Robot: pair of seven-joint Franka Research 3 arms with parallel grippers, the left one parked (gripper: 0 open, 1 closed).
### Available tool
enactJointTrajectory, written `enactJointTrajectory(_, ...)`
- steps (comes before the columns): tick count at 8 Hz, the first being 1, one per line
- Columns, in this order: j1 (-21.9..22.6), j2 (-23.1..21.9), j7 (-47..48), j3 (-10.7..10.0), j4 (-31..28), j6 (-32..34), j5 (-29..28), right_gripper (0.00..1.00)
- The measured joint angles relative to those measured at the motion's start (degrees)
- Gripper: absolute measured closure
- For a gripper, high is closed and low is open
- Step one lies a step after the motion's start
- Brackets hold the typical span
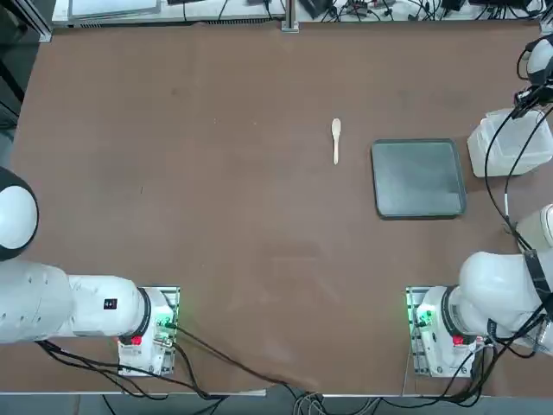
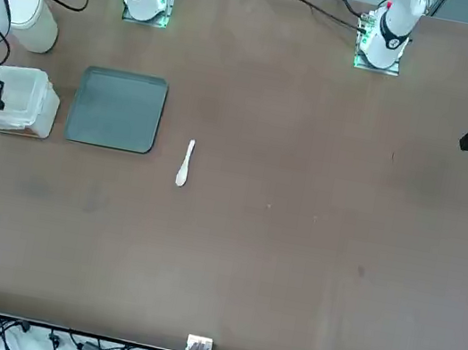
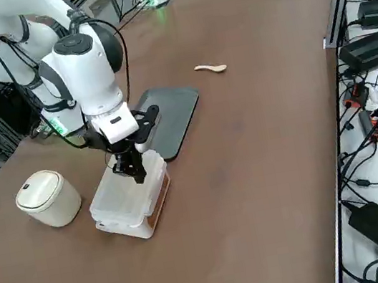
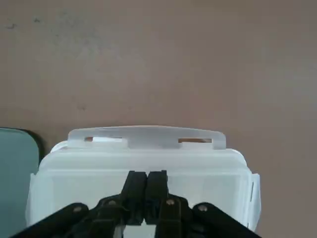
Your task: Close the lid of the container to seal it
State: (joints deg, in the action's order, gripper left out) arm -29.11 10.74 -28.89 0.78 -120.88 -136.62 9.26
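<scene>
Fingers of the right gripper are seen pressed together, holding nothing, tips resting on the lid. That lid lies flat over the container, beside the grey tray; its front latch flap appears unfastened. From the wrist, the arm points straight down.

A dark grey tray lies flat on the brown table right of centre, with a small pale spoon just to its left (handle pointing down the frame). At the right edge sits the translucent white container, partly crossed by black cables.
</scene>
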Motion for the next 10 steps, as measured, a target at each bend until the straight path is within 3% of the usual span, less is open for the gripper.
enactJointTrajectory(3, 0.00, -0.09, 0.00, 0.08, 0.52, 2.07, -0.02, 0.99)
enactJointTrajectory(7, 0.05, -3.28, -0.50, 0.87, 6.02, 18.44, -3.20, 0.99)
enactJointTrajectory(10, 0.05, -4.56, -0.89, 1.01, 8.53, 23.15, -3.37, 0.99)
